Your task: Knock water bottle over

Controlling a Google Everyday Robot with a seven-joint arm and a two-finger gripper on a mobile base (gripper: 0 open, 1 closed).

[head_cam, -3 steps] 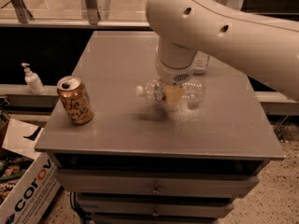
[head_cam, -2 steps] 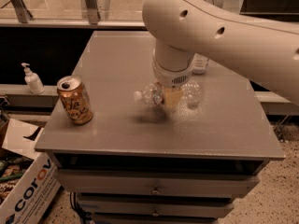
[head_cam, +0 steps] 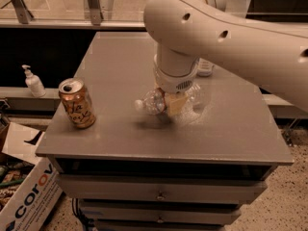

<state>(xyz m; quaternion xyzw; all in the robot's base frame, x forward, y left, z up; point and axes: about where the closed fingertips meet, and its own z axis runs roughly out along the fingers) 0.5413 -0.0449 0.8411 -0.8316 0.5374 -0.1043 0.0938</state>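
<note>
The water bottle is a small clear crinkly bottle lying on its side in the middle of the grey table, with its white cap pointing left. My gripper hangs from the big white arm straight down onto the bottle's middle and hides part of it. The bottle's right end shows past the gripper on the right.
An orange-gold drink can stands near the table's left front edge. A bottle with a white label stands behind the arm, mostly hidden. A white pump bottle sits on a ledge at the left. A cardboard box is on the floor at the lower left.
The gripper and the bottle under it have shifted slightly left and toward the front edge. The can has not moved.
</note>
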